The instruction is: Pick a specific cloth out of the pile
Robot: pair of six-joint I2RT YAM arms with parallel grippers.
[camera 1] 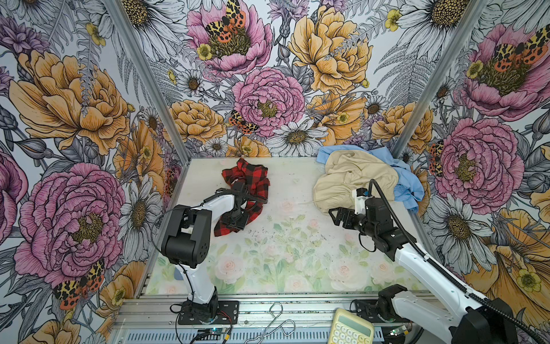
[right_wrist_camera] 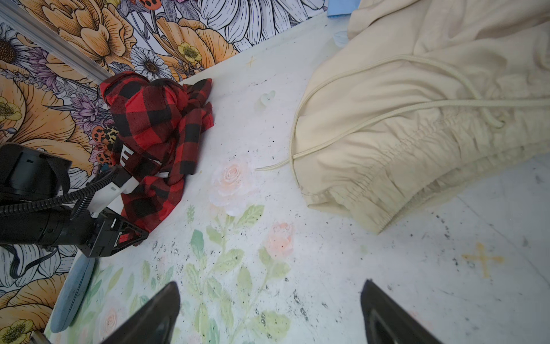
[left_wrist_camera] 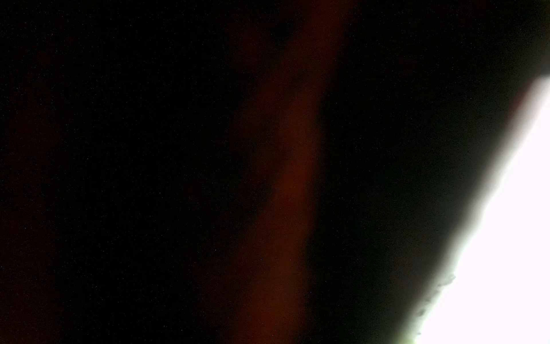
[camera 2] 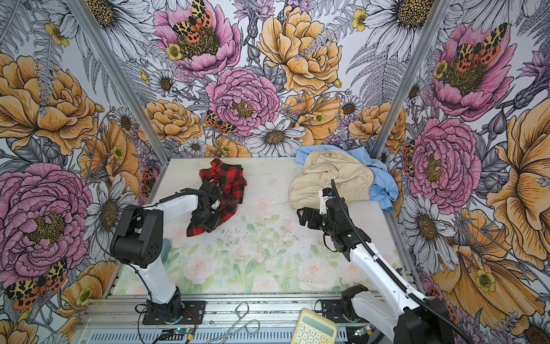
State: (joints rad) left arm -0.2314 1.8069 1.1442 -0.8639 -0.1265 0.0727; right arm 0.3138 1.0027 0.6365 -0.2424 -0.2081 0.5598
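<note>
- The cloth (camera 1: 251, 178) is clear of the pile (camera 1: 357, 169). It lies crumpled and alone on the table (camera 1: 297, 268), at about 11 o'clock from table centre in both top views, well apart from the other garments.
- The pile sits in the 1 o'clock corner. The beige garment (camera 1: 342, 190) lies on top of the light blue garment (camera 1: 410, 184), which shows along its 12 and 3 o'clock edges. I can't see any plaid in the pile.
- The left gripper (camera 1: 235, 220) is down in the cloth's 7 o'clock end, with fabric bunched around the wrist.
- Its jaws are buried in plaid, so I can't tell whether they are clamped on the cloth or just pressed into it.
- The left wrist view doesn't help. It is nearly black, with a dull red band and a blown-out white strip at one edge, so the lens looks smothered by fabric.
- The right gripper (camera 1: 339, 216) is spread wide and empty. It hovers over bare table at 7 o'clock of the beige garment, just beside the elastic hem. The right wrist view shows both fingers apart with nothing between them.
- My read: sorting the cloth out of the pile looks done.
- What's left is either a firm pinch and lift, or a let-go if this spot is the drop point. These views don't show which.
</note>
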